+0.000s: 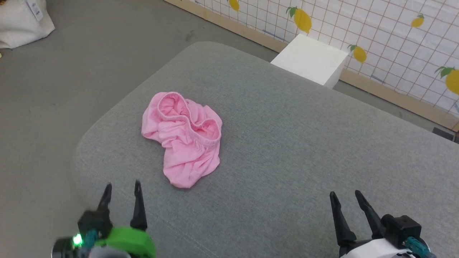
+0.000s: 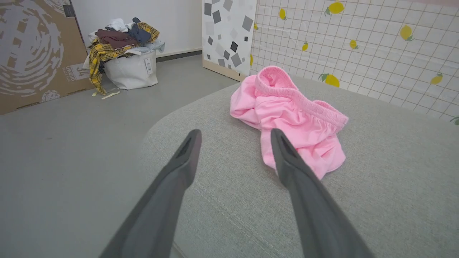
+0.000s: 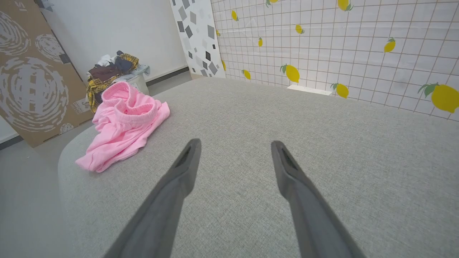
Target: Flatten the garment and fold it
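The garment (image 1: pixel 183 138) is a light pink knit heap lying crumpled on the grey cushioned surface (image 1: pixel 304 150), its gathered waistband curling across the top. It also lies ahead in the left wrist view (image 2: pixel 294 118) and at the left in the right wrist view (image 3: pixel 123 123). My left gripper (image 1: pixel 122 186) hovers open near the front left corner, short of the garment's lower edge, with nothing between its fingers. My right gripper (image 1: pixel 346 196) stands open at the front right, far from the garment, also empty.
A white box (image 1: pixel 311 59) stands beyond the surface's far edge by the lemon-patterned wall (image 1: pixel 394 39). A white bag heaped with clothes (image 2: pixel 125 53) sits on the grey floor beside a leaning cardboard sheet (image 2: pixel 32 53). The surface's rounded left edge drops to the floor.
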### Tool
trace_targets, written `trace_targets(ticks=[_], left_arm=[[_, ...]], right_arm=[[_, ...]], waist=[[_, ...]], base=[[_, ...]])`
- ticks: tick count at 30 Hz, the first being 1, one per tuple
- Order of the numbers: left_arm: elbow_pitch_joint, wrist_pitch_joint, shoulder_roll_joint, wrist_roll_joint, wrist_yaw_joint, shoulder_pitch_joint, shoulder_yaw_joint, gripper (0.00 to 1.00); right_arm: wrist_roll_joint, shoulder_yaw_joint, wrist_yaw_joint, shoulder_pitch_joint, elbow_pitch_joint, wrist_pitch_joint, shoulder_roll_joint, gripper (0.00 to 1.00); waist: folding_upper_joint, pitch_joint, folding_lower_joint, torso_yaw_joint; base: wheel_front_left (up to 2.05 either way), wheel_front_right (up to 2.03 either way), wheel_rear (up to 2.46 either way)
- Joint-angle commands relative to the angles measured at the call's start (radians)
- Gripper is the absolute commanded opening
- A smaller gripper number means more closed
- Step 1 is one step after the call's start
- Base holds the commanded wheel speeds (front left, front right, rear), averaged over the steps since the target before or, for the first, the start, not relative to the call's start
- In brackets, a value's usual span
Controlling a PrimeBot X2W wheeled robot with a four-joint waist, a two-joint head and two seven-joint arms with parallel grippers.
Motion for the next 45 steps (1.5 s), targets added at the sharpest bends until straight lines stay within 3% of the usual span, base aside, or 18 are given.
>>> trace_targets(ticks=[1,9,16,21,28,29,30,31,40,45], left_arm=[[0.003,0.012,0.016,-0.006,-0.014,-0.058,0.0,1.0],[0.15,0.284,0.072,-0.16,-0.111,-0.42,0.036,1.0],[0.433,0.589,0.105,-0.268,-0.123,-0.636,0.053,1.0],[0.589,0.687,0.13,-0.251,-0.12,-0.667,0.019,1.0],[0.73,0.691,0.108,-0.264,-0.127,-0.661,0.002,1.0],[0.743,0.686,0.108,-0.263,-0.127,-0.66,0.001,0.77],[0.748,0.669,0.11,-0.258,-0.129,-0.66,-0.004,0.14],[0.751,0.634,0.116,-0.255,-0.126,-0.661,-0.002,0.0],[0.684,0.362,0.137,-0.273,-0.158,-0.773,-0.008,0.0],[0.571,0.339,0.119,-0.289,-0.166,-0.86,-0.09,0.0]], right_arm=[[-0.01,-0.003,-0.001,-0.003,-0.006,-0.001,0.0,1.0],[-0.086,-0.013,-0.001,-0.057,-0.073,0.068,0.0,1.0],[-0.131,-0.041,-0.001,-0.065,-0.151,0.123,0.0,1.0],[-0.148,-0.068,-0.001,-0.067,-0.196,0.141,0.0,1.0],[-0.155,-0.087,-0.001,-0.061,-0.228,0.148,0.0,1.0],[-0.155,-0.087,-0.001,-0.061,-0.229,0.149,0.0,1.0],[-0.154,-0.087,-0.001,-0.062,-0.229,0.149,0.0,1.0],[-0.152,-0.085,-0.001,-0.063,-0.228,0.149,0.0,1.0],[-0.12,-0.074,-0.001,-0.069,-0.17,0.116,0.0,1.0],[-0.084,-0.064,-0.001,-0.059,-0.125,0.084,0.0,1.0]], waist=[[0.008,0.013,0.0,-0.009],[0.008,0.133,0.0,-0.123],[0.008,0.238,0.0,-0.25],[0.008,0.295,0.0,-0.314],[0.008,0.335,0.0,-0.332],[0.008,0.336,0.0,-0.331],[0.008,0.336,0.0,-0.329],[0.008,0.334,0.0,-0.326],[0.008,0.223,0.0,-0.315],[0.008,0.14,0.0,-0.359]], base=[[0.0,0.0,0.0],[0.0,0.0,0.0],[0.0,0.0,0.0],[0.0,0.0,0.0],[0.0,0.0,0.0],[0.0,0.0,0.0],[0.0,0.0,0.0],[0.0,0.0,0.0],[0.0,0.0,0.0],[0.0,0.0,0.0]])
